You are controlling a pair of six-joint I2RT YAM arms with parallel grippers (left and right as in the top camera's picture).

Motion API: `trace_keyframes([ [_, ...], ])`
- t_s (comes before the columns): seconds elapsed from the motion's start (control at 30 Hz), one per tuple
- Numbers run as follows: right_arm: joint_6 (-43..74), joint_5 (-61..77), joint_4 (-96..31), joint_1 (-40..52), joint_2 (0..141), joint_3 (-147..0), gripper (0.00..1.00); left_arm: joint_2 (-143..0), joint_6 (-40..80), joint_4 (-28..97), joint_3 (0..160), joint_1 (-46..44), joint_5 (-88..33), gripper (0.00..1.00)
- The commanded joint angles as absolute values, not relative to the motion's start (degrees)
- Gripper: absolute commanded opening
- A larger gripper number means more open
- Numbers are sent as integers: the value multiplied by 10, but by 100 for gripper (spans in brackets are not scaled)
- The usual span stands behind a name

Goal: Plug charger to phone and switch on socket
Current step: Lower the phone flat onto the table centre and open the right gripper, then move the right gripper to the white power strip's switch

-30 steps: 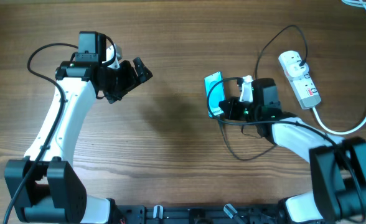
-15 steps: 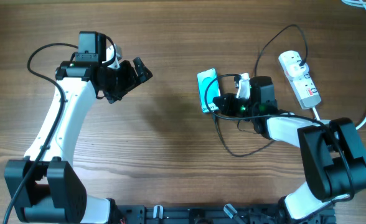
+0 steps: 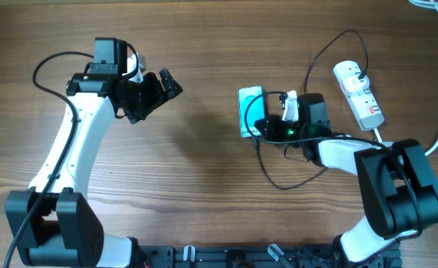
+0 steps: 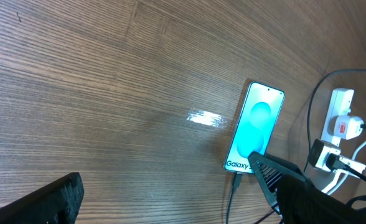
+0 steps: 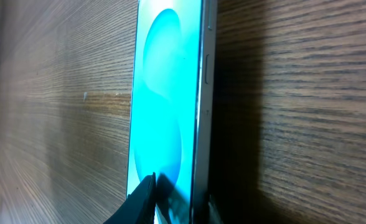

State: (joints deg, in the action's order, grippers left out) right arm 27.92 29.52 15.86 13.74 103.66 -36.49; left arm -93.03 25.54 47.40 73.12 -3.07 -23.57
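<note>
Phone point(image 3: 249, 112): flat on the wooden table point(image 3: 204, 186), centre-right of the overhead frame, screen lit teal.
Charger point(image 3: 351, 31): plug sits in the socket; the cable arcs and loops to the phone's lower edge.
Socket point(image 3: 359, 93): upper right, apart from the phone.
Right gripper point(image 3: 262, 126): at the phone's lower corner, narrow; whether it grips, I cannot tell.
Left gripper point(image 3: 158, 93): upper left, spread wide, holding nothing.

1. Phone point(image 3: 247, 104) has slid left on the tabletop since a second ago, then edged slightly back right.
2. Right gripper point(image 3: 264, 126) shifted left with it, and the arm's elbow has folded inward.
</note>
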Motion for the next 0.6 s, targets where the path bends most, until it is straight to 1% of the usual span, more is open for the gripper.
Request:
trace_keyframes([
  [0.0,257,180,109,142,1095,-318,25,-927,242,474,731,-33,-229,100],
  [0.1,257,180,106,142,1095,-318,26,-927,242,474,731,-33,-229,100],
  [0.13,257,180,107,142,1095,-319,29,-927,242,474,731,-32,-229,100],
  [0.17,257,180,106,142,1094,-322,36,-927,242,474,731,-33,-229,100],
  [0.2,257,180,96,142,1091,-326,41,-927,242,474,731,-33,-229,100],
  [0.27,256,178,67,142,1076,-339,47,-927,242,474,731,-33,-229,100],
  [0.4,254,108,-29,142,1031,-386,54,-927,242,474,731,-33,-229,100],
  [0.47,238,81,-80,142,1016,-415,54,-927,242,474,731,-33,-229,100],
  [0.57,209,79,-161,142,1002,-472,55,-927,242,474,731,-33,-229,100],
])
